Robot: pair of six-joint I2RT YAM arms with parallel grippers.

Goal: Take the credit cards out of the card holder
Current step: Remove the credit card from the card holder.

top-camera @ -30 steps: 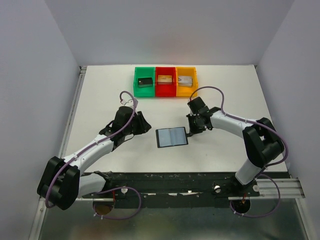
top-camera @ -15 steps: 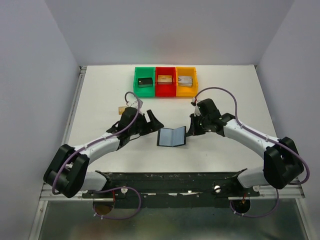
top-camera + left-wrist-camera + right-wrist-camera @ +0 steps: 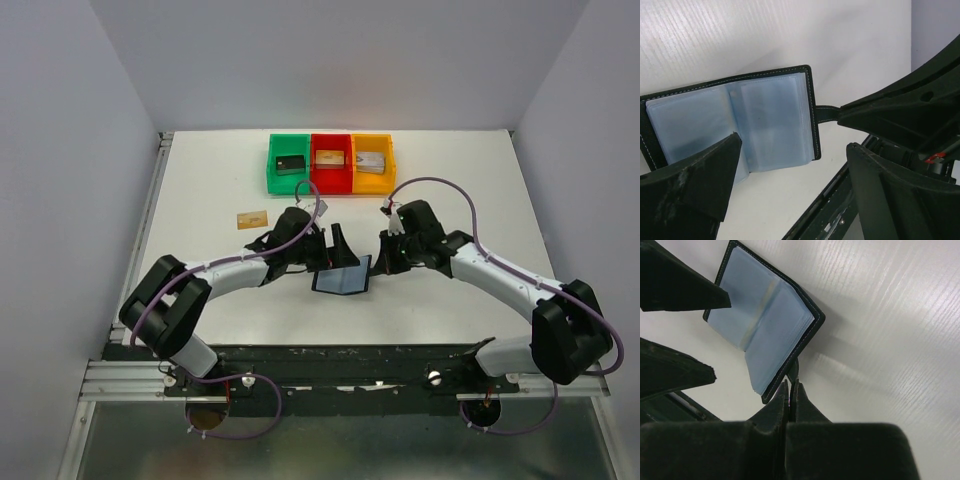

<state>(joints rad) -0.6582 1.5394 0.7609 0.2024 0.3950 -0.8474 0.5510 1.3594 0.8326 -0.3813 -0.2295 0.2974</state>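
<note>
Top external view puts the card holder point(image 3: 342, 278) about mid-desk, a little toward the near edge, with its right flap tilted up off the surface. My right gripper point(image 3: 383, 262) is clenched on the thin strap point(image 3: 792, 371) that sticks out of the holder's right edge. My left gripper point(image 3: 330, 255) hangs over the holder with its jaws spread wide, holding nothing. One tan card point(image 3: 251, 218) lies bare on the desk, toward the left edge and apart from the holder.

Risk, as I judge it: the strap is a thin thing to hold by. If my left finger pushes into the glossy sleeves, the holder may swing on the strap, fold shut or slide toward the near edge. I could also pinch a sleeve and not a card; I cannot tell from here which sleeves are filled.

A second ago the holder lay flat and open, my left gripper sat well left of it and only partly open, and the tan card was hidden. My left gripper has since crossed to the holder and opened fully, and my right gripper has stayed closed tight.
</note>
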